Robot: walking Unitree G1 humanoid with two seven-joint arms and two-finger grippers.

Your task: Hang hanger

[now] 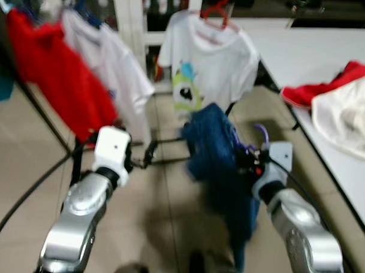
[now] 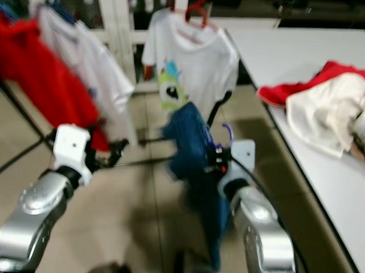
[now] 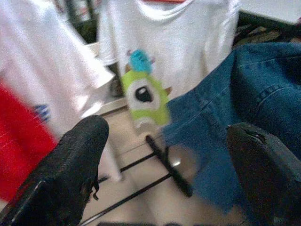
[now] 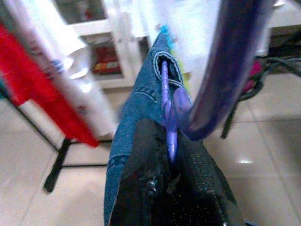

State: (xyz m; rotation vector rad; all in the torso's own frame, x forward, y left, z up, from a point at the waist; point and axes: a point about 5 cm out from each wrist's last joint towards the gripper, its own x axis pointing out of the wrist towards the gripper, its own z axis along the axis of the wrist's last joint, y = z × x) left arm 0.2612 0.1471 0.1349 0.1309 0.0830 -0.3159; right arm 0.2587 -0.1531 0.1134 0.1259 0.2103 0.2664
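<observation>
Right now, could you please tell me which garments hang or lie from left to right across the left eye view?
Red shirt → plain white shirt → white monster-print shirt on a red hanger → red and cream clothes on the table.

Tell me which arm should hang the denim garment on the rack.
Right. The right gripper is already shut on the purple hanger carrying the denim garment; the left gripper is open and holds nothing.

Glossy purple plastic hanger [image 4: 221,70]; blue denim garment [image 1: 215,155].
</observation>
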